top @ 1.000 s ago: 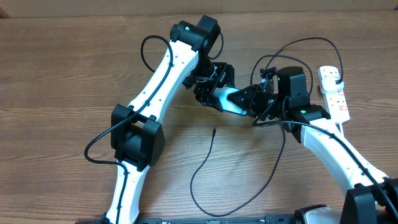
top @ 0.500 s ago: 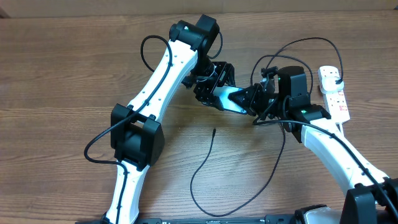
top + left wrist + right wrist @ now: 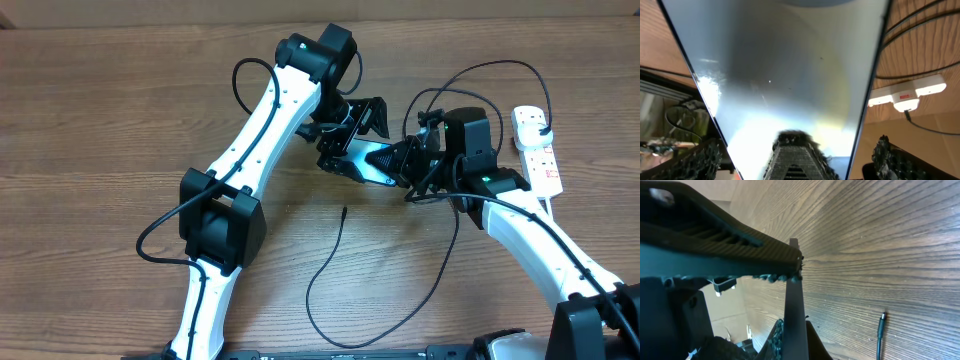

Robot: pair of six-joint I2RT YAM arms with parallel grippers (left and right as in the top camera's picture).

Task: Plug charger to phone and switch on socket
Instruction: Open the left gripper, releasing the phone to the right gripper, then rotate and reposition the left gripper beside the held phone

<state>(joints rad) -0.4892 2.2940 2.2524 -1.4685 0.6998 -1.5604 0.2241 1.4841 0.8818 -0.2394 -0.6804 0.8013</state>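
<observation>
Found the left jaws spread wide on both sides of the phone [image 3: 372, 160], far wider than a second before. Found the right jaws shut tight on the thin edge of the phone, holding it tilted over the surface [image 3: 100, 120] between the two arms, in much the same place as before. Saw the charger [image 3: 343, 215] lying loose on the surface, unmoved, small tip near the phone but not touching, and the socket [image 3: 540, 155] well off to the right.

Both arms are extended inward, wrists brought close together.
The left pincer [image 3: 362, 132] is spread wide; the right pincer [image 3: 403, 162] is clamped closed.
</observation>
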